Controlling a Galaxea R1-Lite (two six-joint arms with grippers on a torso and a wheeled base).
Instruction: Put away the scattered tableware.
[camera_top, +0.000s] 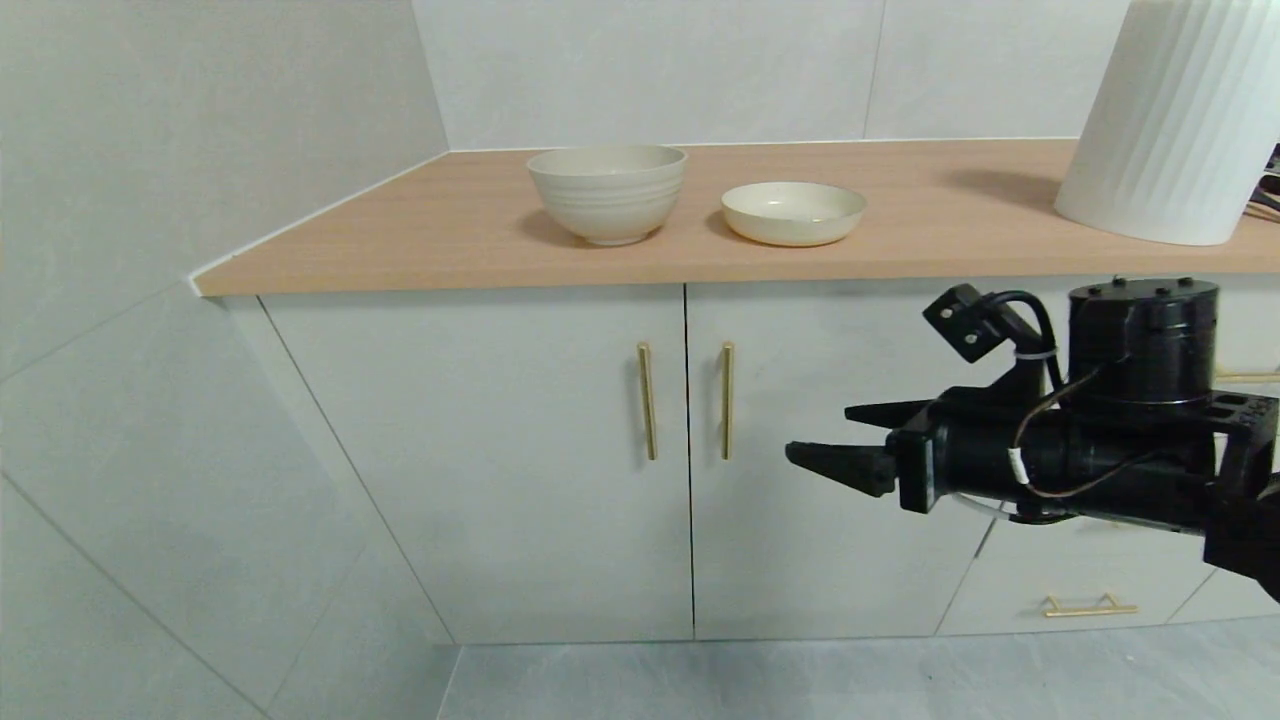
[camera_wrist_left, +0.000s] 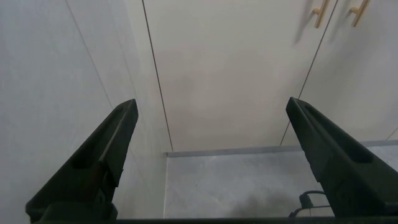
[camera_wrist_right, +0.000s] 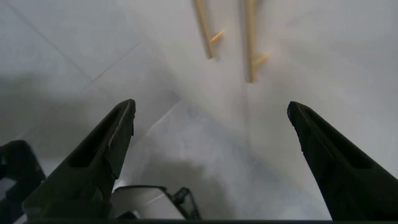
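Observation:
A deep cream bowl (camera_top: 608, 192) and a shallow cream dish (camera_top: 793, 212) stand side by side on the wooden countertop (camera_top: 450, 240). Below them is a white cabinet with two doors and brass handles (camera_top: 647, 400) (camera_top: 727, 400). My right gripper (camera_top: 822, 433) hangs open and empty in front of the right door, its fingertips pointing toward the handles; in the right wrist view the right gripper (camera_wrist_right: 210, 109) faces the brass handles (camera_wrist_right: 250, 37). My left gripper (camera_wrist_left: 211, 106) is open and empty, low before the cabinet and floor.
A tall white ribbed container (camera_top: 1180, 120) stands on the counter at the right. A tiled wall closes the left side. A lower drawer with a brass handle (camera_top: 1088, 606) sits below my right arm. Grey floor lies in front of the cabinet.

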